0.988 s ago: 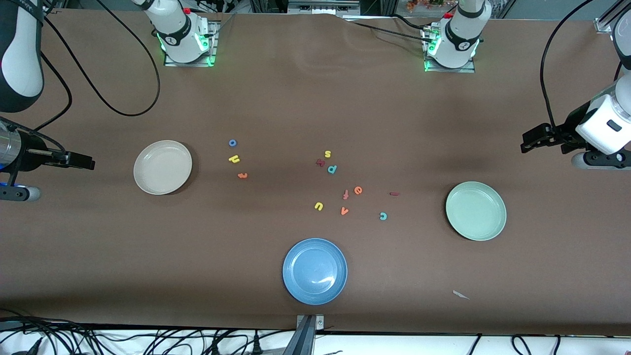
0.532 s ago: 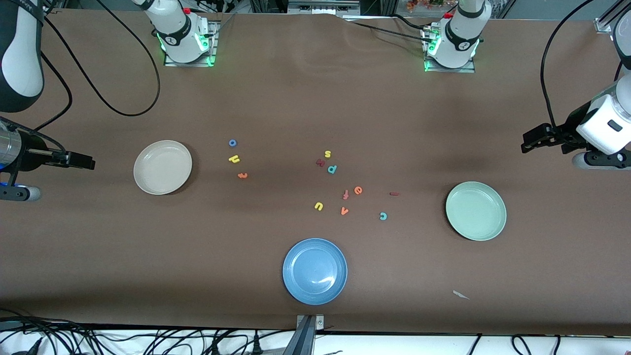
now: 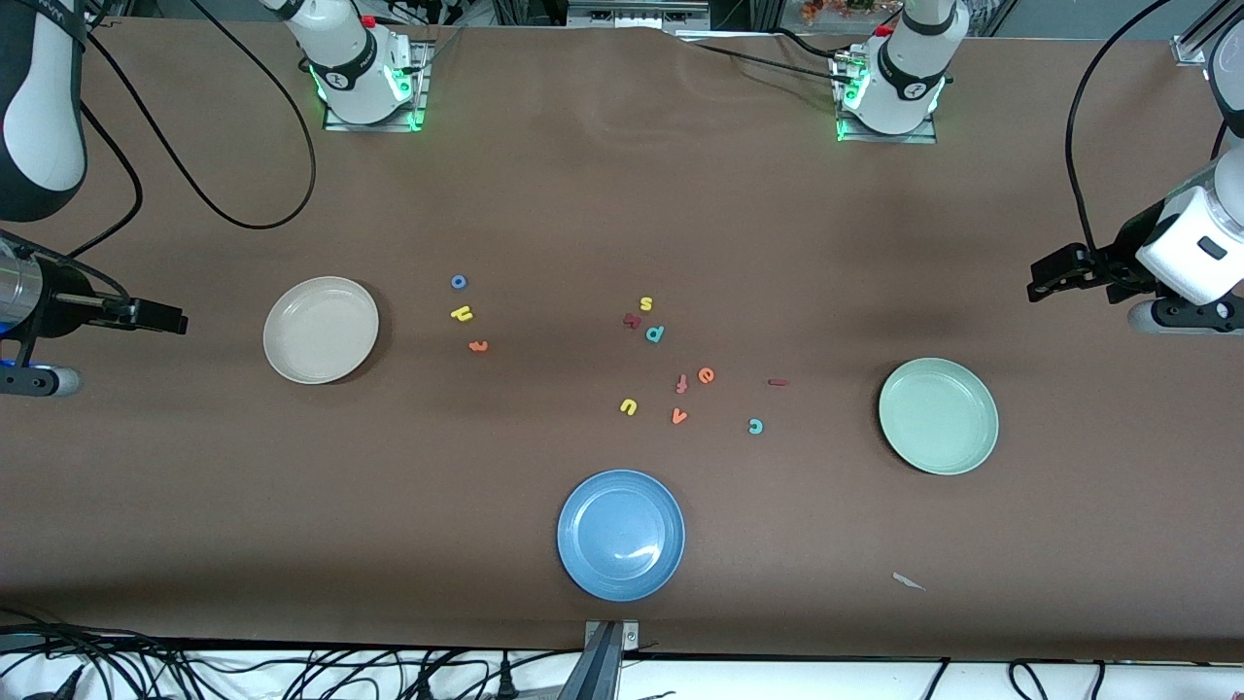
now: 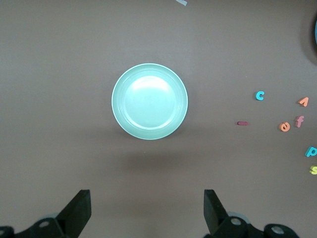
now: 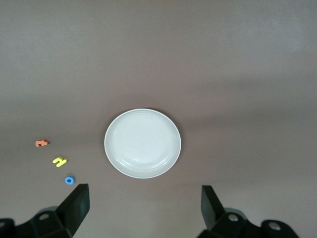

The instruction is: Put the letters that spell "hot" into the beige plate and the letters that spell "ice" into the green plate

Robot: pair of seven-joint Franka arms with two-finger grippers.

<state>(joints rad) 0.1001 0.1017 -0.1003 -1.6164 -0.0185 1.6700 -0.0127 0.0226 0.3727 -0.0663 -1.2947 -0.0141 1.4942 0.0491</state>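
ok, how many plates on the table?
3. Beige plate toward the right arm's end, green plate toward the left arm's end, blue plate between them, nearest the front camera. All are bare; none looks hidden.

Left arm: waiting, raised at its own end of the table [image 3: 583, 194]. Left gripper [image 3: 1042, 280] hangs in the air above the table edge, jaws spread wide, nothing between them. Right arm: likewise raised at its own end. Right gripper [image 3: 167, 319] over the table, jaws wide apart, empty.
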